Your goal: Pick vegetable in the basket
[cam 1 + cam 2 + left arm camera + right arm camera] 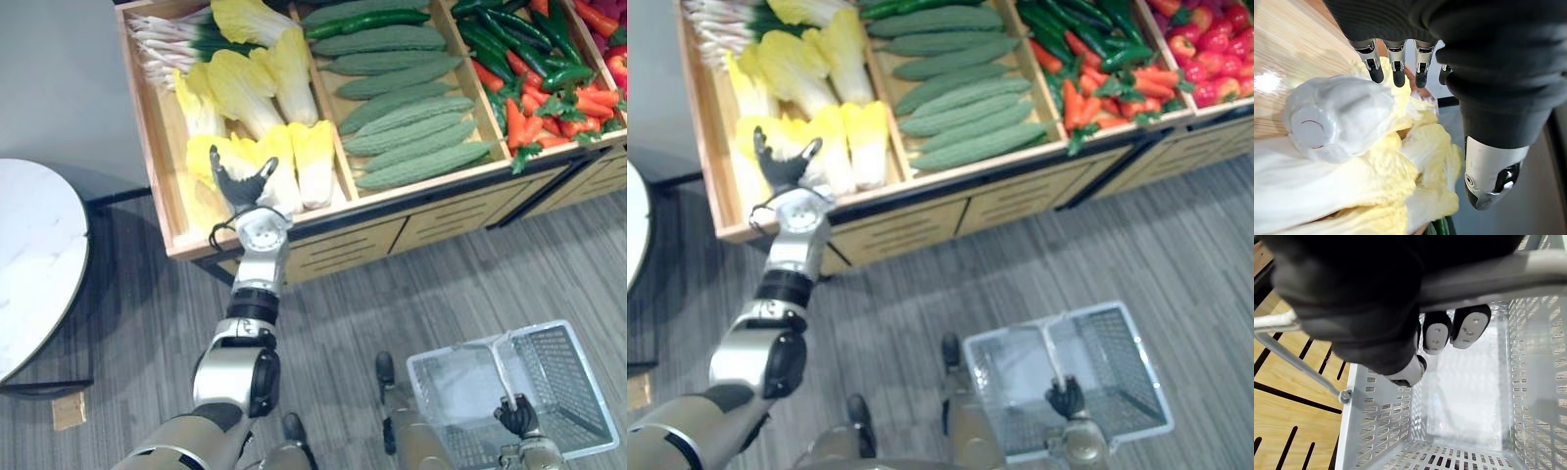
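hanging in front of the wooden stand [154, 147], the basket [588, 392] is empty, its handle [1498, 274] gripped by the curled right hand [516, 416]. cabbages [313, 162] lie in the stand's left bin; the left hand [240, 186] hovers over them, fingers [1398, 68] spread, holding nothing. no vegetable is picked yet.

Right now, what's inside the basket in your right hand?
Nothing yet. The mesh basket shows a bare floor with no vegetable in it. The right hand, curled round the handle, covers the part of the inside just beneath it.
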Available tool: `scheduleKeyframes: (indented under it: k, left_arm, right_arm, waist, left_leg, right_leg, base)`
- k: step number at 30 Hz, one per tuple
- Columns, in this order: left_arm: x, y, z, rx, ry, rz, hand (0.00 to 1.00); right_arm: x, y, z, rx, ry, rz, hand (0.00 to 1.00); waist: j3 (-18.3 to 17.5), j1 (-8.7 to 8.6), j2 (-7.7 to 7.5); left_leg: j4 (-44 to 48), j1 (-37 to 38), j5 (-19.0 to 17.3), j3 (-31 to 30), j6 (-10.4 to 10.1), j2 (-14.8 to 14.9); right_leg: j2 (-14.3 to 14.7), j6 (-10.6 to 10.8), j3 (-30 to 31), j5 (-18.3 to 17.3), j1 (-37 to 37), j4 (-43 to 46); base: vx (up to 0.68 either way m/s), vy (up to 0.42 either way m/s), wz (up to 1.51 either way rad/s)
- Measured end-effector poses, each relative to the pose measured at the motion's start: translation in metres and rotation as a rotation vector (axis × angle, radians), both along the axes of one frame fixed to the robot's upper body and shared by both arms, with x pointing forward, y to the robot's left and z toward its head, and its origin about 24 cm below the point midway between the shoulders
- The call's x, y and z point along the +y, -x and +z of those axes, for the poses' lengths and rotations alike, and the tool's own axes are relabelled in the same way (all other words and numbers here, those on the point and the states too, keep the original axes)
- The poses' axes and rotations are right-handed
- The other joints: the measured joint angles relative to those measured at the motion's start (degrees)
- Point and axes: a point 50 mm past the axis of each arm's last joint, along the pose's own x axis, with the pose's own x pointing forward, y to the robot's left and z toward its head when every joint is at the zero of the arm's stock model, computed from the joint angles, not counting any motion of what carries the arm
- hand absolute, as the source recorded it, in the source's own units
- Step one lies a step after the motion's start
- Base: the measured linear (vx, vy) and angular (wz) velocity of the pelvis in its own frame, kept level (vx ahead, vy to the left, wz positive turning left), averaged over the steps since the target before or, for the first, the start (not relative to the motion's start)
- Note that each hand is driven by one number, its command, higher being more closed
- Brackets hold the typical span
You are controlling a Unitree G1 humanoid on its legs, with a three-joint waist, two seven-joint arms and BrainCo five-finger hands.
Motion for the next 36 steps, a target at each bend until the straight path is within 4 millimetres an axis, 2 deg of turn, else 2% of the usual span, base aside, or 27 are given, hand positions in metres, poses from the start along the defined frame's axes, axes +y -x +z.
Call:
scheduleKeyframes:
  k: [7,14,18,24,31,36]
  left_arm:
    - [-0.010,0.016,0.001,-0.081,0.039,0.011,0.00]
    - [-0.012,0.027,0.001,-0.125,-0.014,0.024,0.00]
    - [-0.018,0.025,-0.002,-0.108,-0.044,-0.017,0.00]
    - [-0.020,0.016,-0.031,0.039,-0.089,-0.073,0.00]
    - [-0.020,0.007,-0.036,0.099,-0.162,-0.141,0.00]
    - [-0.005,0.004,-0.036,0.135,-0.252,-0.109,0.00]
  right_arm:
    - [0.000,0.000,0.000,-0.007,0.001,-0.012,1.00]
    - [0.000,0.000,0.000,-0.009,0.002,-0.014,1.00]
    - [-0.001,-0.001,0.001,-0.016,0.004,-0.017,1.00]
    - [-0.001,-0.001,0.002,-0.025,0.009,-0.031,1.00]
    - [0.001,-0.002,0.002,-0.033,0.001,-0.038,1.00]
    - [0.001,-0.003,0.002,-0.037,-0.001,-0.041,1.00]
  waist:
    - [0.3,-0.06,0.20]
    - [0.4,0.06,0.24]
    - [0.8,0.08,0.38]
    - [1.3,-0.02,0.52]
    - [1.5,0.03,0.45]
    - [2.3,-0.08,0.50]
  left_leg:
    - [-0.7,0.5,0.1,0.5,0.0,0.0]
    - [-0.7,0.4,0.0,0.5,0.0,0.1]
    - [-0.8,0.4,0.0,0.5,0.0,0.1]
    - [-0.8,0.3,0.0,0.6,-0.1,0.3]
    - [-0.8,0.0,0.0,0.7,-0.1,0.2]
    - [-0.7,0.1,0.0,0.8,-0.1,0.2]
  right_leg:
    - [0.2,0.0,0.4,0.0,0.1,0.0]
    - [0.2,0.0,0.4,0.0,0.2,0.0]
    - [0.3,0.0,0.4,-0.1,0.2,0.0]
    - [0.5,0.0,0.4,-0.1,0.0,0.0]
    - [0.5,0.0,0.7,-0.1,-0.9,0.3]
    - [0.6,0.0,1.0,-0.1,-0.9,0.3]
  base:
    - [0.00,-0.007,-0.03]
    - [0.00,0.000,0.00]
    - [0.00,0.000,0.00]
    - [0.00,0.000,0.00]
    - [0.00,0.000,-0.01]
    - [0.00,0.000,-0.02]
